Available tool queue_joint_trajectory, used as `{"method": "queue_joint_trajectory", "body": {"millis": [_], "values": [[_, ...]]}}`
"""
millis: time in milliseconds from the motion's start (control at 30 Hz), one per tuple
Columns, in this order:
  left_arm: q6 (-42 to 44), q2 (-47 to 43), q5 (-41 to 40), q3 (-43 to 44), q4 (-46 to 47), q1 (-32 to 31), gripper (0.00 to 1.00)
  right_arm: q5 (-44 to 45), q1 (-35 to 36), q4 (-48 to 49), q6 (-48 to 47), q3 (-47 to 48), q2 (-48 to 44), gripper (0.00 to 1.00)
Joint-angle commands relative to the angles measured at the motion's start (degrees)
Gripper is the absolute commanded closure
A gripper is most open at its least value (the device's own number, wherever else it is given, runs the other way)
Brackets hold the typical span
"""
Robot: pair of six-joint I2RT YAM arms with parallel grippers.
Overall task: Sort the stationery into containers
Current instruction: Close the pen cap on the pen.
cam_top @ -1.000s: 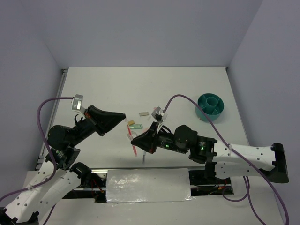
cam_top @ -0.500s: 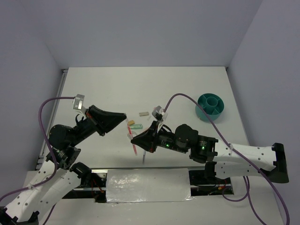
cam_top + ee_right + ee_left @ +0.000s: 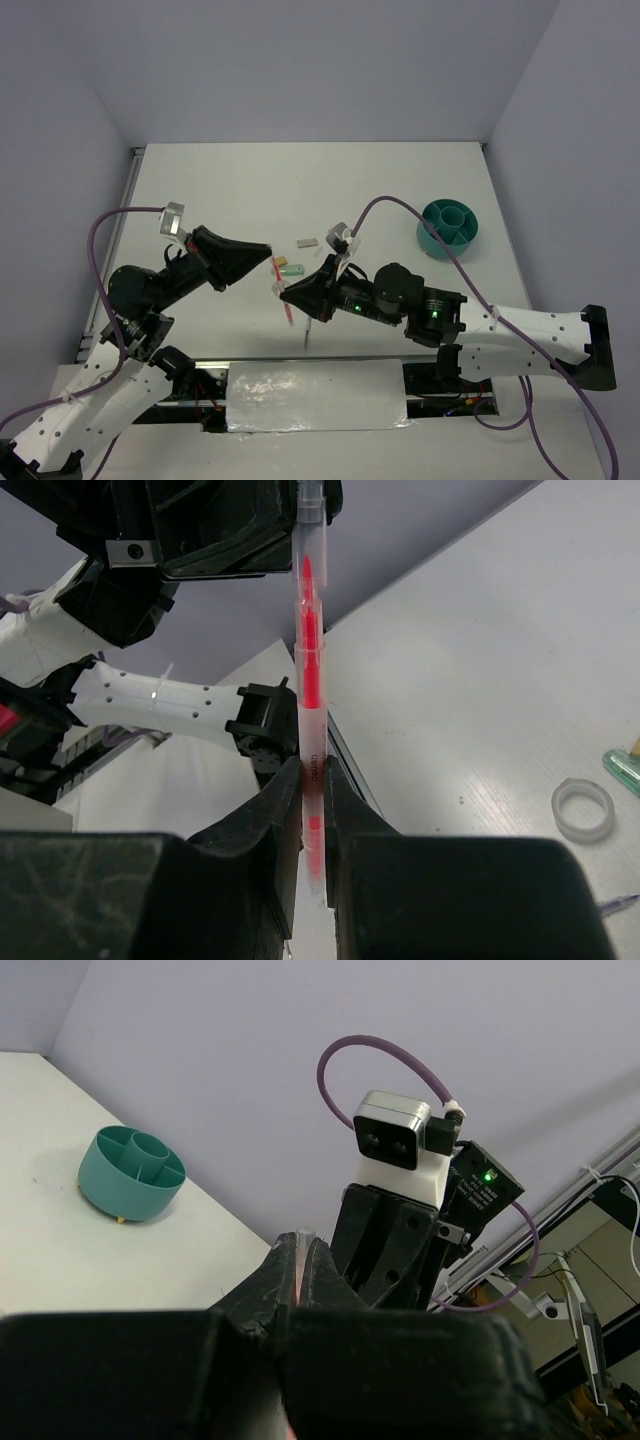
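Right fingers point(image 3: 275, 825) clamped on translucent pink plastic pen point(image 3: 309, 680), barrel print unreadable; left fingers point(image 3: 322, 1265) pinched together on its clear cap.

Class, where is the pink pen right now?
In the top view the pink pen hangs over the near middle of the table, between the two arms: pinched in the right gripper, its other end in the shut left gripper.
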Motion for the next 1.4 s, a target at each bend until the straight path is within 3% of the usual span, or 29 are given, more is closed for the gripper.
{"method": "queue_joint_trajectory", "body": {"millis": [0, 567, 1233, 1367], "values": [[0.0, -0.3, 1.6, -0.6, 3.6, -0.1, 1.00, 1.4, 0.3, 1.1, -1.3, 3.3, 0.3, 1.00], [2.9, -0.4, 4.4, -1.0, 0.0, -0.1, 1.00, 4.0, -1.8, -0.3, -9.0, 11.7, 1.8, 1.00], [7.6, 1.5, 5.4, -3.4, -6.4, -1.3, 1.00, -2.9, -5.4, -2.0, -14.5, 26.6, 5.4, 1.00], [7.8, 1.1, 4.6, -3.9, -7.1, -1.7, 1.00, -6.1, -5.4, -0.9, -14.4, 24.4, 6.1, 1.00]]}}
